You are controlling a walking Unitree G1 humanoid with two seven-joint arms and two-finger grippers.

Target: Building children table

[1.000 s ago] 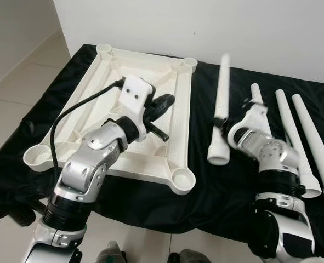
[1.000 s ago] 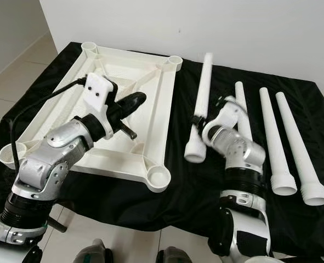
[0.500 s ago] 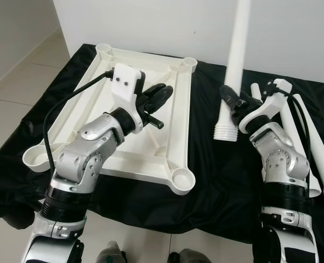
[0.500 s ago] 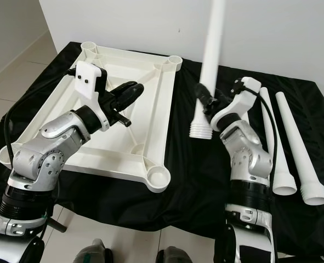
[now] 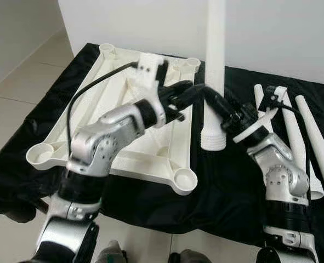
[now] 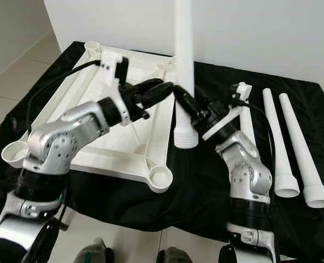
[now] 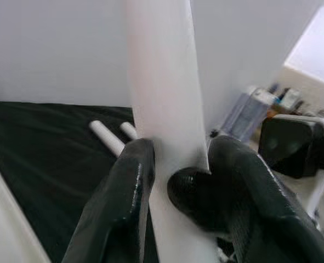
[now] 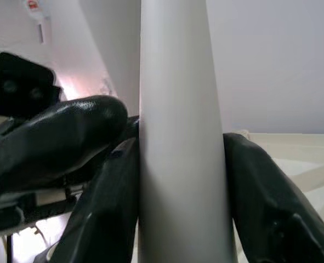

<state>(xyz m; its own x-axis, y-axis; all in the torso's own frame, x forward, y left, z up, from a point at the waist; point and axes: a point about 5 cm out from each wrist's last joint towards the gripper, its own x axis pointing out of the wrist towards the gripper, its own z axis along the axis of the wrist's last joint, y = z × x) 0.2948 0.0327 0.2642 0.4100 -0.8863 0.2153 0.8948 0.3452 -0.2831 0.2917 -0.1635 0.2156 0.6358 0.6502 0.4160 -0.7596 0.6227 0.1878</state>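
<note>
The white table top (image 5: 151,159) lies upside down on a black cloth, with a round socket (image 5: 183,178) at each corner. A white table leg (image 5: 215,66) stands upright in the air over the top's right rim, flared end down. My right gripper (image 5: 212,97) is shut on its lower part; the right wrist view has the leg (image 8: 181,137) between both fingers (image 8: 255,203). My left gripper (image 5: 193,90) reaches across from the left toward the same leg (image 7: 162,109), its open fingers not yet around it.
Three more white legs (image 5: 310,137) lie side by side on the black cloth (image 5: 227,181) to the right, behind my right arm. A white wall stands behind. Tiled floor (image 5: 13,76) is on the left.
My right gripper has carried the upright leg left, toward the table top's right rim. My left gripper has swung right from over the top and come up to the leg.
</note>
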